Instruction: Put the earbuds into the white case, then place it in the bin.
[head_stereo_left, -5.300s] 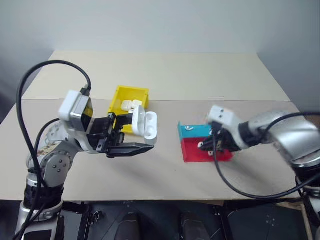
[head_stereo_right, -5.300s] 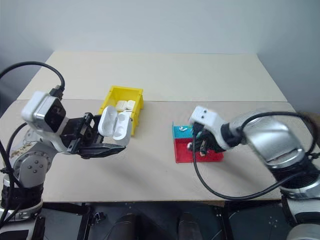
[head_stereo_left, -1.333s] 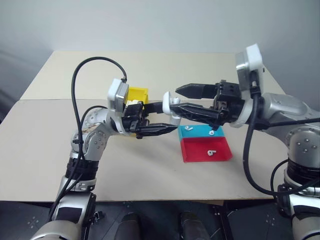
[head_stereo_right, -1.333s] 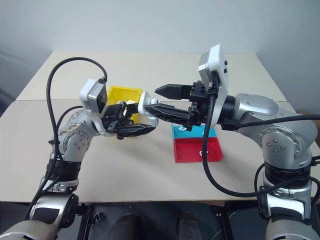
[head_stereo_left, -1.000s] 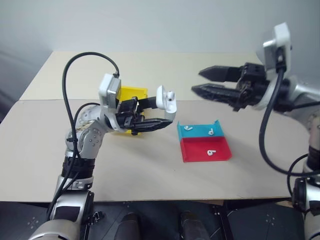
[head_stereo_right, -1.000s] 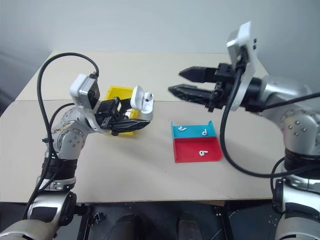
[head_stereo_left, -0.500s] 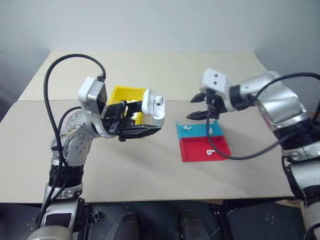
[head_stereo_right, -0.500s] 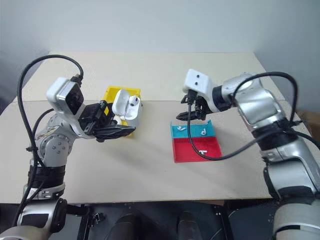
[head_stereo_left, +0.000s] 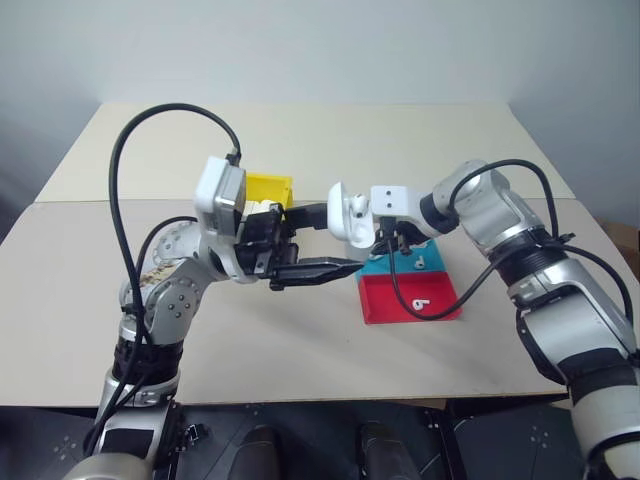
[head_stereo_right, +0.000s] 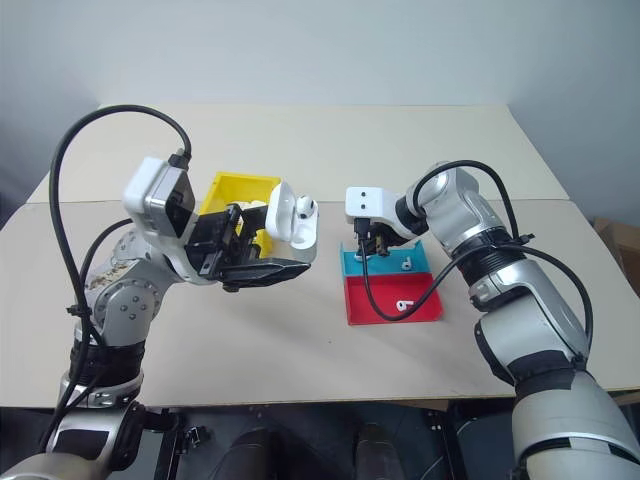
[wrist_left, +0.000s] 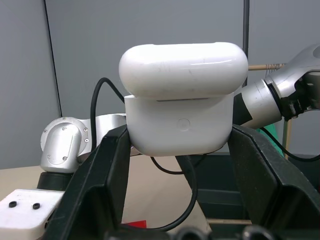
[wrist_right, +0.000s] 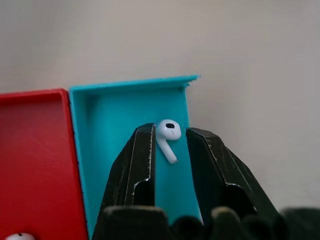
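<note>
My left gripper (head_stereo_left: 338, 238) is shut on the white case (head_stereo_left: 347, 213), holding it in the air with its lid hinged open, just left of the tray. In the left wrist view the case (wrist_left: 182, 100) sits between both black fingers (wrist_left: 102, 172). My right gripper (wrist_right: 169, 137) points down into the teal compartment (wrist_right: 107, 130) and is partly open over an earbud (wrist_right: 167, 131) that lies on its floor. Another earbud (head_stereo_left: 421, 263) rests in the teal part and one (head_stereo_left: 422, 304) in the red part. The yellow bin (head_stereo_right: 235, 190) stands behind my left gripper.
The teal-and-red tray (head_stereo_left: 440, 310) lies right of centre on the tan table (head_stereo_left: 300, 340). Black cables loop over both arms. Several white cases lie inside the bin. Open tabletop stretches in front of and behind the tray.
My right gripper has dropped from above the tray's far edge into the teal compartment, and its fingers have opened slightly over an earbud. The left gripper carried the case a little toward the tray.
</note>
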